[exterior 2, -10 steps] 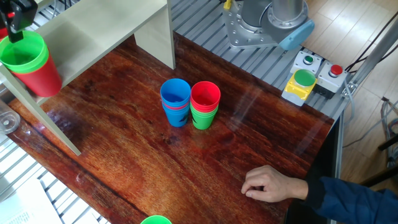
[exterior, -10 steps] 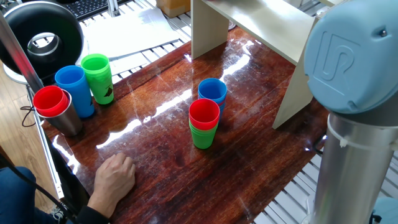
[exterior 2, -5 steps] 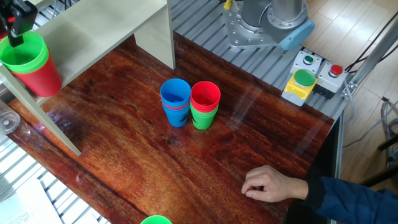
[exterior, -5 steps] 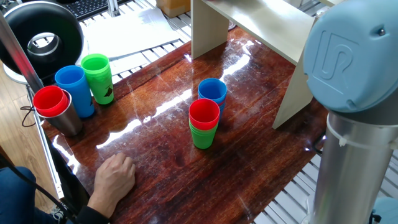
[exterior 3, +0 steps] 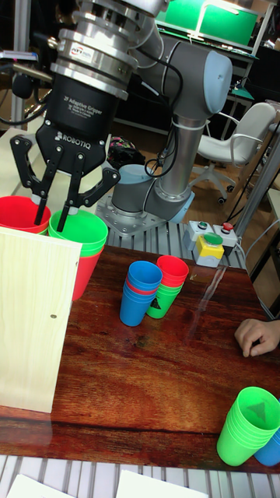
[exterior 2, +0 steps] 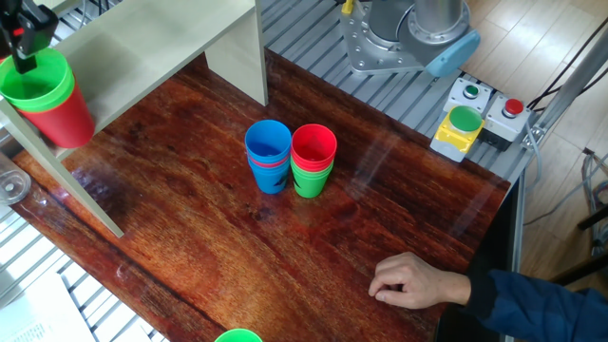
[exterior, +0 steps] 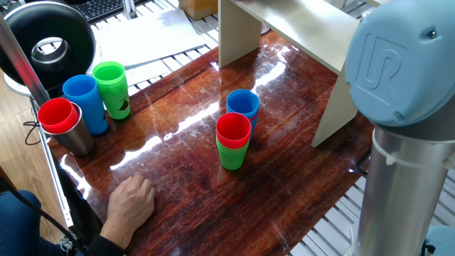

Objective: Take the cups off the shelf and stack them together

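Observation:
On the cream shelf (exterior 2: 142, 47), at its end, a green cup (exterior 3: 78, 232) sits nested in a red cup (exterior 3: 84, 274), with another red cup (exterior 3: 17, 214) beside them. My gripper (exterior 3: 54, 222) hangs right over them, open, its fingers straddling the green cup's rim, one inside and one outside. The same gripper (exterior 2: 27, 38) shows at the frame corner in the other fixed view, above the green cup (exterior 2: 36, 78). On the table stand a blue stack (exterior 2: 269, 154) and a red-on-green stack (exterior 2: 313, 160), touching each other.
A person's hand (exterior 2: 410, 283) rests on the table near its edge. More cups stand by that edge: green (exterior: 111, 87), blue (exterior: 85, 101), and red inside a grey metal tumbler (exterior: 75, 139). A button box (exterior 2: 465, 122) sits by the robot base (exterior 2: 408, 38).
The gripper has come down very slightly and closed a little above the green cup. The cups and the hand have not moved.

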{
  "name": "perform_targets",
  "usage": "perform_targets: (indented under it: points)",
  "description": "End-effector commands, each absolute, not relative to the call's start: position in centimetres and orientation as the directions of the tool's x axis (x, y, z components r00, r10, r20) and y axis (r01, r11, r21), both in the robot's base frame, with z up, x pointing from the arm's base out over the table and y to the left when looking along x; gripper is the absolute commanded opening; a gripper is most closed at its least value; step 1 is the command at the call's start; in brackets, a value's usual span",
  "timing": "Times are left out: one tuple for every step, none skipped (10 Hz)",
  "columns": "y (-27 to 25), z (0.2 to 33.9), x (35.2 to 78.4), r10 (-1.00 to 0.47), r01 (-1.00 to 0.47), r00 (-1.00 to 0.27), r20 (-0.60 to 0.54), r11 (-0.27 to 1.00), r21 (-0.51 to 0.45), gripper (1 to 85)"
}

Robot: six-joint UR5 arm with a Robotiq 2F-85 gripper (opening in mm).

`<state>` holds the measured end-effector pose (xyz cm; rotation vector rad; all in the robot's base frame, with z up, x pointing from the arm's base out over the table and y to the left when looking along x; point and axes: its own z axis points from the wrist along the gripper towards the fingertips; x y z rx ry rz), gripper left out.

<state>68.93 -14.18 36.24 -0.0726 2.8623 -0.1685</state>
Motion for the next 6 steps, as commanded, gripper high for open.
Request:
perform_targets:
  points:
    - [-13.90,36.18,68.86,-0.058,-0.031,-0.962,-0.266,0.994,-0.105,24.0]
    - [-13.93,36.17,68.87,-0.060,-0.033,-0.962,-0.266,0.994,-0.106,22.0]
    - [-13.97,36.16,68.80,-0.052,-0.025,-0.963,-0.264,0.994,-0.105,19.3]
    - [-13.90,36.14,68.77,-0.039,-0.013,-0.964,-0.264,0.995,-0.099,12.7]
    - [-14.08,36.16,68.71,-0.033,-0.006,-0.965,-0.261,0.995,-0.103,7.7]
    - [-14.26,36.19,68.62,-0.031,-0.003,-0.966,-0.257,0.994,-0.108,2.7]
